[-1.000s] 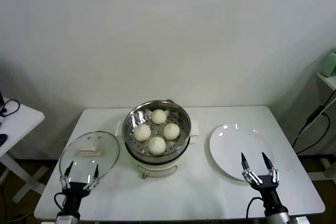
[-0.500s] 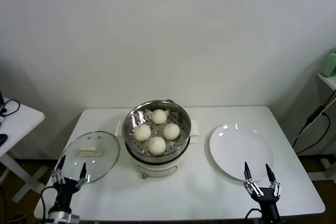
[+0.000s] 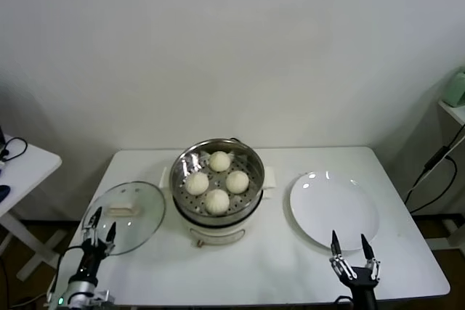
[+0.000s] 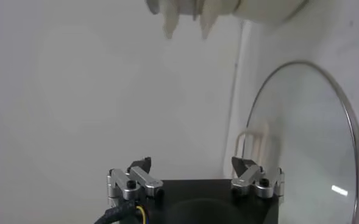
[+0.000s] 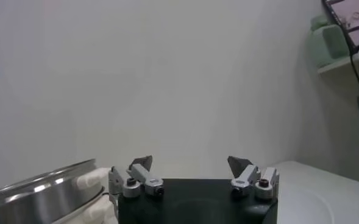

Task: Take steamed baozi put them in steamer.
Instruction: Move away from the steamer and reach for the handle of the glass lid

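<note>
We count four steamed baozi (image 3: 216, 181) inside one steamer (image 3: 183, 169) at frame centre, one glass lid (image 3: 124, 216) lower left, one plate (image 3: 333, 209) lower right. Our left gripper (image 3: 101, 231) and right gripper (image 3: 347, 245), at the bottom corners, gape wide, holding nothing. No writing is readable.

steamer (image 5: 39, 195) cut off, glass lid (image 4: 307, 140) cropped

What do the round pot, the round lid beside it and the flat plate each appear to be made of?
Round shiny steamer pot: polished metal, probably stainless steel; its wall mirrors the room.
Round see-through lid: glass with a metal rim; the table shows through.
Flat white plate: glossy, likely glazed ceramic, though hard plastic is possible; it carries bright highlights.
</note>
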`<state>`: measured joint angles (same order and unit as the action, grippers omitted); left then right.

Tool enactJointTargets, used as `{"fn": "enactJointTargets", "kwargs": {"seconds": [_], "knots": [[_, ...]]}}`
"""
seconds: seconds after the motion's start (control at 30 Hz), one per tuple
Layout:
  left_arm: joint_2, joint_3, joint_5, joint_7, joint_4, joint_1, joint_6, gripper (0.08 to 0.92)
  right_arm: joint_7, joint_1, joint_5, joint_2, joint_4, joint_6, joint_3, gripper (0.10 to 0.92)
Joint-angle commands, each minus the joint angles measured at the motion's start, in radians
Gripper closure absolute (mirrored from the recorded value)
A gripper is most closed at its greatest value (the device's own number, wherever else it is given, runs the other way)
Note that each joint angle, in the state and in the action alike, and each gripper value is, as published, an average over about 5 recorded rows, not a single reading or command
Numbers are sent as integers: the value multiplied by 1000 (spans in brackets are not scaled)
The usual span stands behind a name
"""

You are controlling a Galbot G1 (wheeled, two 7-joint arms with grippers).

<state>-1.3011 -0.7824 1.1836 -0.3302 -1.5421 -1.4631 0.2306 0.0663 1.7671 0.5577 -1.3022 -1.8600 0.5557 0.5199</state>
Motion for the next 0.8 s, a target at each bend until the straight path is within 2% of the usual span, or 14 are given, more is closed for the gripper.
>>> {"fn": "enactJointTargets", "kwargs": {"seconds": [0.03, 0.8], "knots": [[28, 11, 121, 27, 82, 86, -49, 177, -3, 5, -2, -8, 2, 10, -10, 203], [1, 43, 100, 114, 140, 198, -116, 177, -9, 2, 1, -12, -3, 6, 11, 203]]}}
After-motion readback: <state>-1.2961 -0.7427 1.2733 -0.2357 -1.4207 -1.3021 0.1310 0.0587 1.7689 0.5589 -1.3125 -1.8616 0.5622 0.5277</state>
